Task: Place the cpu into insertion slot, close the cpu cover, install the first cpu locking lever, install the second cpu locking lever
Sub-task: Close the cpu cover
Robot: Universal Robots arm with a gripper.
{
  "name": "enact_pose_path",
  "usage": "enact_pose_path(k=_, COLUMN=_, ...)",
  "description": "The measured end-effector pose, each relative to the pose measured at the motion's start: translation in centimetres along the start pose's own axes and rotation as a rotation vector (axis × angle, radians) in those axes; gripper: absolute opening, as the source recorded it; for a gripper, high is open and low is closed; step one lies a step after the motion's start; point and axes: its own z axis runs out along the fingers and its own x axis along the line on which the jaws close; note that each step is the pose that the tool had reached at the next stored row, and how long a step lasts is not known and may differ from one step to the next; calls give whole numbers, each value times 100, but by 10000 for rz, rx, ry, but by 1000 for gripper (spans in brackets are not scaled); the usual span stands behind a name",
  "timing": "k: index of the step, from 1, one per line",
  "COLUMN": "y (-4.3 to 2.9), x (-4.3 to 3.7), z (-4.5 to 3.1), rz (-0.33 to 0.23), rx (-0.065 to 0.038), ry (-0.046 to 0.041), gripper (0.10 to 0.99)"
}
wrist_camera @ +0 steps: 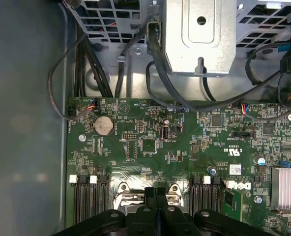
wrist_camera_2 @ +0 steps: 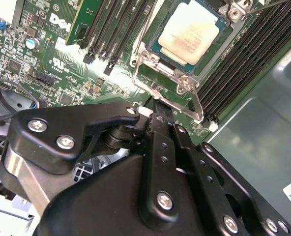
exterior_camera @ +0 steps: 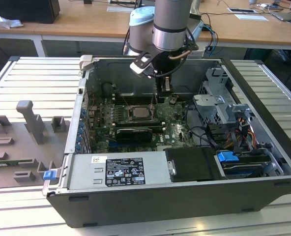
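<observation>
The cpu, a flat square chip with a silvery top, lies in the insertion slot on the green motherboard; it sits mid-board in the exterior view. The cpu cover, a thin metal frame, lies down around the chip. A thin wire locking lever runs along the socket's edge, and another wire lever crosses the far corner. My gripper is shut with nothing between its black fingers. Its tip is down at the socket's edge next to the nearer lever, hanging from the arm over the open case.
Black memory slots flank the socket on both sides. A long black graphics card, the power supply and a drive cage with cables stand close by. The case walls ring the board. Grey fixtures stand outside at the exterior view's left.
</observation>
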Motion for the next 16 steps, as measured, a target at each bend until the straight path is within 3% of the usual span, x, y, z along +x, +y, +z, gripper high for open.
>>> enact_pose_path(k=16, y=-70, x=2, z=-2, rz=0, rx=0, ry=0, gripper=106)
